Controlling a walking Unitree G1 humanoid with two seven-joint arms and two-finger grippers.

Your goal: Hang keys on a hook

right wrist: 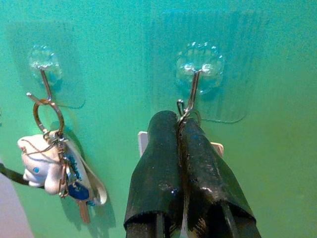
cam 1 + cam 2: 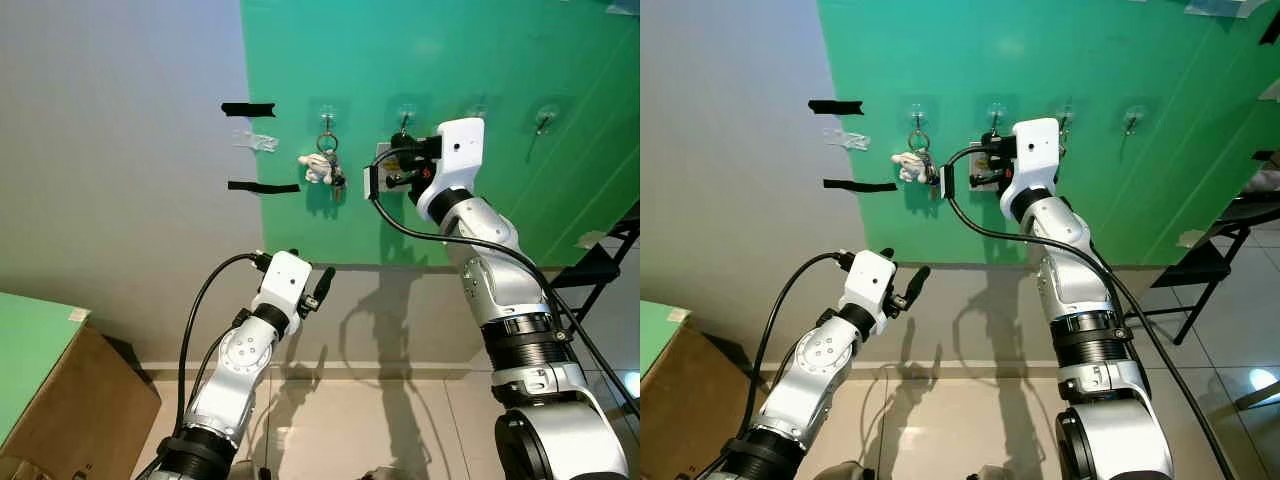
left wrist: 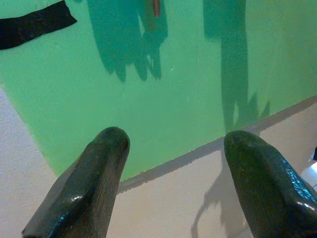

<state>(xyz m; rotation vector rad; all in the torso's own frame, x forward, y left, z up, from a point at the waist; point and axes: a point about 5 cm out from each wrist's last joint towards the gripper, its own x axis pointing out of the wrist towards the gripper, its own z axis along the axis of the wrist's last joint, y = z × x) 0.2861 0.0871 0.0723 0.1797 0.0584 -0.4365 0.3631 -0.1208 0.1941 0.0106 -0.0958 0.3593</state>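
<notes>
a green wall panel (image 2: 500, 60) carries a row of clear stick-on hooks, with grey wall to its left bearing two strips of black tape (image 2: 248, 109) and a scrap of clear tape (image 2: 255, 141) between them. a cardboard box (image 2: 75, 415) with a green top sits low at the robot's left, and a black folding frame (image 2: 605, 265) stands by the wall at the right. the keys (image 1: 74, 186) hang on the leftmost hook (image 1: 45, 82) from a metal ring (image 1: 48, 115), together with a white plush charm (image 1: 37, 168) – the bunch dangles straight down, its long axis vertical, key blades pointing at the floor, flat against the panel. the right hand (image 1: 178, 124) is raised to the next hook (image 1: 194, 89) just beside the keys, its fingers (image 1: 158, 163) clenched together with their tips at the hook's wire bend, where a small metal loop shows; whether anything is pinched between them cannot be told. a white card hangs from the loop behind those fingers. the right arm's black cable (image 2: 420, 232) loops in front of the panel below the keys. the left hand (image 2: 322, 285) hovers lower, well apart from the hooks, released with its fingers (image 3: 89, 188) spread – facing the panel's lower edge and the grey strip under it.
</notes>
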